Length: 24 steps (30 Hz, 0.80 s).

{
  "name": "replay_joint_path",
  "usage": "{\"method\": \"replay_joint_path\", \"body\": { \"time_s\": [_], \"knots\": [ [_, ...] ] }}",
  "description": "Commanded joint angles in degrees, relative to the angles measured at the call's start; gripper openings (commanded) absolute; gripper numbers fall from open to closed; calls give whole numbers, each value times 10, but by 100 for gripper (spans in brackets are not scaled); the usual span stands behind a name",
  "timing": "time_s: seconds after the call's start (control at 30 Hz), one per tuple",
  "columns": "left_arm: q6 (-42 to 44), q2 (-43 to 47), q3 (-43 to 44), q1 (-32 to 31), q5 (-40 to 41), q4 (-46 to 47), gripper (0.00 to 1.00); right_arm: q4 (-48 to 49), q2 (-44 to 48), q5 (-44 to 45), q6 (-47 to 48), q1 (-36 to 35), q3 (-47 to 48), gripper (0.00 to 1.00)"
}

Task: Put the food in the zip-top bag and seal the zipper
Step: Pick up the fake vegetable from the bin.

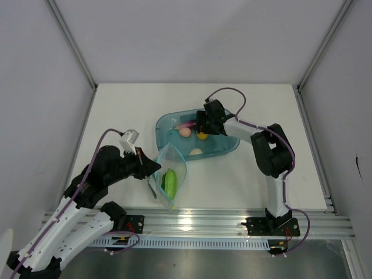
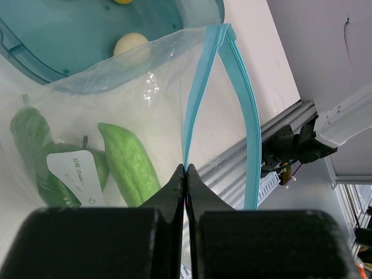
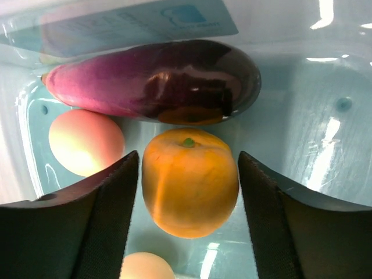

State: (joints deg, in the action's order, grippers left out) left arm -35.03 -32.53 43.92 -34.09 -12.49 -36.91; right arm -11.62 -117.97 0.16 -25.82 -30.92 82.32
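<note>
The clear zip-top bag (image 1: 168, 177) stands open in front of the teal tray (image 1: 229, 145). My left gripper (image 1: 152, 167) is shut on its teal zipper strip (image 2: 195, 116), holding the mouth up. Inside the bag lie a bright green long vegetable and a dark green long vegetable (image 2: 29, 133). My right gripper (image 1: 203, 125) is down in the tray, open, with a jaw on each side of the orange-yellow ball (image 3: 190, 181). The purple eggplant (image 3: 157, 78) lies just beyond the ball, the pink ball (image 3: 86, 142) to its left, and the cream egg (image 3: 146, 267) nearer.
The tray sits mid-table and its wall (image 2: 35, 64) is right behind the bag's mouth. The egg (image 2: 132, 43) also shows there. An aluminium rail (image 1: 232, 221) runs along the near table edge. Frame posts stand at the far corners.
</note>
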Motion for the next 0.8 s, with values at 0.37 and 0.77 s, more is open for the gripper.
{"method": "replay_joint_path", "body": {
  "time_s": [0.37, 0.77],
  "knots": [
    [-7, 12, -13, 3, -7, 6, 1, -9, 105, 53, 8, -27, -49, 21],
    [-14, 6, -33, 3, -18, 35, 1, -117, 421, 312, 44, -269, -150, 24]
  ]
}}
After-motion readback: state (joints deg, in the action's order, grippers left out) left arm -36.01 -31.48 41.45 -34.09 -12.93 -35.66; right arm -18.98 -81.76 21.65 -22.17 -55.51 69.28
